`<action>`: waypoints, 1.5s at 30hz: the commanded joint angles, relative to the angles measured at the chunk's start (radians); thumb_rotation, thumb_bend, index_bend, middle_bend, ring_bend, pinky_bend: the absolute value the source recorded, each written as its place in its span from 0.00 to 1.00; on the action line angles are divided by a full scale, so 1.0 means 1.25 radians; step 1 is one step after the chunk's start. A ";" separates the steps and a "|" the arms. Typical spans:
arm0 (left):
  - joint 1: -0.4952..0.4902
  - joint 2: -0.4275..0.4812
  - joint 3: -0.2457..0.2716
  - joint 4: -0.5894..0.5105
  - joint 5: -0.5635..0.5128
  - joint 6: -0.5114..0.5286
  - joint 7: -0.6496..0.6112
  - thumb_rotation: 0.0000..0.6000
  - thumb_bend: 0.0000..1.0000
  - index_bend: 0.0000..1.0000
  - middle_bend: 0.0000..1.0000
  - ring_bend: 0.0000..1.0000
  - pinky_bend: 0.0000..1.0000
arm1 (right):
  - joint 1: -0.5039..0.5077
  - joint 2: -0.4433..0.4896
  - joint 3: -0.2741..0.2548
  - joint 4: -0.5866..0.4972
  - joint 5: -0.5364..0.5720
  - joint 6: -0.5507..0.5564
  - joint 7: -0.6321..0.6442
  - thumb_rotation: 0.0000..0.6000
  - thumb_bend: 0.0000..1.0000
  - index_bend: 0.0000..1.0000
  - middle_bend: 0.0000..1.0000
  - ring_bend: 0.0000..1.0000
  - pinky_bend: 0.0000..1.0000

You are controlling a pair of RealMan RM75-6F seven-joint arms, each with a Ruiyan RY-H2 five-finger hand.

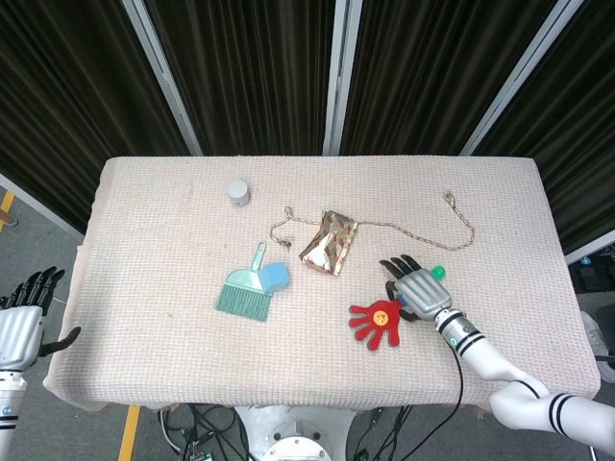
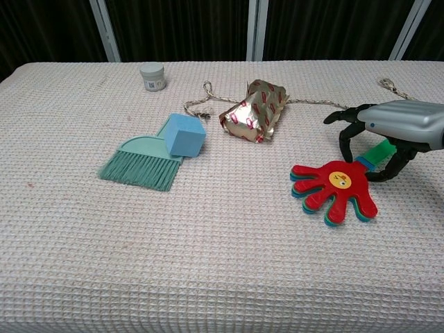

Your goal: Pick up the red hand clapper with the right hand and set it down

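The red hand clapper (image 1: 377, 322) (image 2: 333, 193) lies low over the cloth at the right, its palm with a yellow face pointing toward the front. Its green handle (image 2: 378, 152) runs back under my right hand (image 1: 415, 286) (image 2: 395, 128), whose fingers curl around it from above. The handle's far end (image 1: 438, 272) pokes out past the hand. I cannot tell whether the clapper touches the cloth. My left hand (image 1: 24, 317) hangs off the table's left edge with its fingers apart and nothing in it.
A teal brush (image 1: 245, 293) (image 2: 142, 163) with a blue block (image 1: 276, 277) (image 2: 185, 135) on it lies centre-left. A foil pouch (image 1: 329, 242) (image 2: 255, 111) and a thin rope (image 1: 423, 230) sit behind the clapper. A small jar (image 1: 237, 192) (image 2: 152, 76) stands at the back left.
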 commanded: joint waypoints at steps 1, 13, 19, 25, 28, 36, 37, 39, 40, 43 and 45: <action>0.000 0.000 0.001 0.001 0.001 -0.001 -0.002 1.00 0.21 0.07 0.03 0.00 0.11 | -0.013 -0.007 0.005 0.011 -0.032 0.041 0.137 1.00 0.29 0.78 0.17 0.00 0.00; -0.001 0.000 0.003 0.005 0.008 -0.002 -0.017 1.00 0.21 0.07 0.03 0.00 0.12 | -0.046 -0.044 0.015 0.084 -0.062 0.115 0.536 1.00 0.41 1.00 0.47 0.24 0.19; -0.001 0.001 0.003 0.005 0.009 -0.001 -0.021 1.00 0.21 0.07 0.03 0.00 0.12 | -0.060 -0.050 0.028 0.094 -0.051 0.133 0.661 1.00 0.46 1.00 0.54 0.36 0.47; -0.001 0.000 0.004 0.006 0.010 -0.003 -0.022 1.00 0.21 0.07 0.03 0.00 0.12 | -0.073 -0.059 0.037 0.103 -0.043 0.154 0.712 1.00 0.50 1.00 0.62 0.58 0.80; -0.001 0.000 0.005 0.006 0.010 -0.003 -0.022 1.00 0.21 0.07 0.03 0.00 0.13 | -0.077 -0.060 0.041 0.105 -0.040 0.161 0.724 1.00 0.52 1.00 0.63 0.67 0.90; -0.001 -0.002 0.005 0.007 0.009 -0.006 -0.021 1.00 0.21 0.07 0.03 0.00 0.13 | -0.093 -0.062 0.052 0.090 -0.027 0.182 0.737 1.00 0.57 1.00 0.67 0.82 1.00; -0.001 -0.002 0.006 0.007 0.009 -0.007 -0.022 1.00 0.21 0.07 0.03 0.00 0.13 | -0.095 -0.063 0.054 0.088 -0.025 0.185 0.737 1.00 0.57 1.00 0.69 0.84 1.00; -0.002 -0.003 0.006 0.008 0.009 -0.007 -0.021 1.00 0.21 0.07 0.03 0.00 0.13 | -0.099 -0.064 0.058 0.084 -0.019 0.188 0.739 1.00 0.59 1.00 0.73 0.86 1.00; -0.002 -0.003 0.006 0.008 0.009 -0.008 -0.021 1.00 0.21 0.07 0.03 0.00 0.14 | -0.100 -0.064 0.060 0.081 -0.017 0.188 0.742 1.00 0.59 1.00 0.75 0.87 1.00; -0.002 -0.003 0.006 0.008 0.009 -0.008 -0.021 1.00 0.21 0.07 0.03 0.00 0.14 | -0.105 -0.061 0.068 0.067 -0.009 0.190 0.760 1.00 0.61 1.00 0.79 0.90 1.00; -0.002 -0.003 0.006 0.009 0.009 -0.009 -0.021 1.00 0.21 0.07 0.03 0.00 0.14 | -0.108 -0.055 0.075 0.048 -0.005 0.192 0.792 1.00 0.62 1.00 0.80 0.90 1.00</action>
